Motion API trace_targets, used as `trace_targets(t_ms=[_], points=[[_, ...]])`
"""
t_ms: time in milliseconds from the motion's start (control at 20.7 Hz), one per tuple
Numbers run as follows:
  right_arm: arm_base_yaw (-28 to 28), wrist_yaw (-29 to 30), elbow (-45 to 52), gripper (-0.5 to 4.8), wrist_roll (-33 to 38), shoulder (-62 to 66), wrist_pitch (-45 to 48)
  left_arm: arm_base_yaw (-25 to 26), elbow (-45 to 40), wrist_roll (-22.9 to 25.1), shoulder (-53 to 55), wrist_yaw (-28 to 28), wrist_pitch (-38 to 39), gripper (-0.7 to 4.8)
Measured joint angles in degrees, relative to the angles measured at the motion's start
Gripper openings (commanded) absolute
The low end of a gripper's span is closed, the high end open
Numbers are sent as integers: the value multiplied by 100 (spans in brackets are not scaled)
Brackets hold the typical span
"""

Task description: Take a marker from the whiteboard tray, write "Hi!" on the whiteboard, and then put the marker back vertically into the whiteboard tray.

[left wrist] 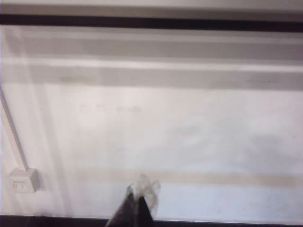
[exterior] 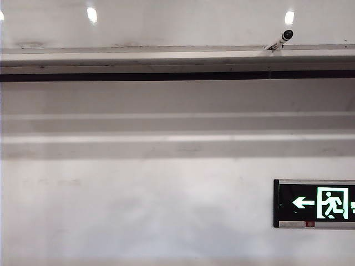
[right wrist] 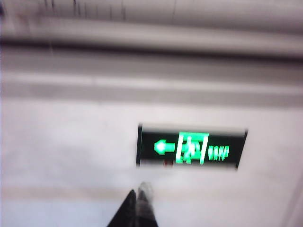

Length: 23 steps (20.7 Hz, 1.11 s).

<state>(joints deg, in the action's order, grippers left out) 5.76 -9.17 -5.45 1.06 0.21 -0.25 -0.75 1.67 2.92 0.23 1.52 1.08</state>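
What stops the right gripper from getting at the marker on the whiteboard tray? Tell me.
Probably nothing blocks it. The marker leans uncovered on the whiteboard tray, nothing around it. The right gripper, shut, is low before the wall below the exit sign; it would have to rise and open.

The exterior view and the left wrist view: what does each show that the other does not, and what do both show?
Only the exterior view shows the marker leaning on the tray, the whiteboard and the exit sign. Only the left wrist view shows the left gripper, shut, low before the wall, and a wall socket. Both show the black stripe and the pale wall bands.
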Motion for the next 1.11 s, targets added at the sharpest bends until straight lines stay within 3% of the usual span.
trace_targets(t_ms=[193,435,629,822,1016,1112], points=[[0,-2,-1178,-5,-2,278,-363,0,933,-120,2,0,79,-6],[7,33,-3228,-5,20,1749,-1019,0,2426,-389,737,0,522,-6],[87,852,-4426,-5,87,2968,-1224,-20,3676,-393,1794,-7,555,-6],[614,1366,-5453,-5,306,3989,-1224,-31,5064,-400,2983,-680,599,-6],[1401,1368,-5807,-5,319,4736,-1132,-125,5984,-601,3788,-1364,807,-6],[1786,986,-5788,-5,321,5047,-1185,-457,6227,-636,4035,-1440,935,-6]])
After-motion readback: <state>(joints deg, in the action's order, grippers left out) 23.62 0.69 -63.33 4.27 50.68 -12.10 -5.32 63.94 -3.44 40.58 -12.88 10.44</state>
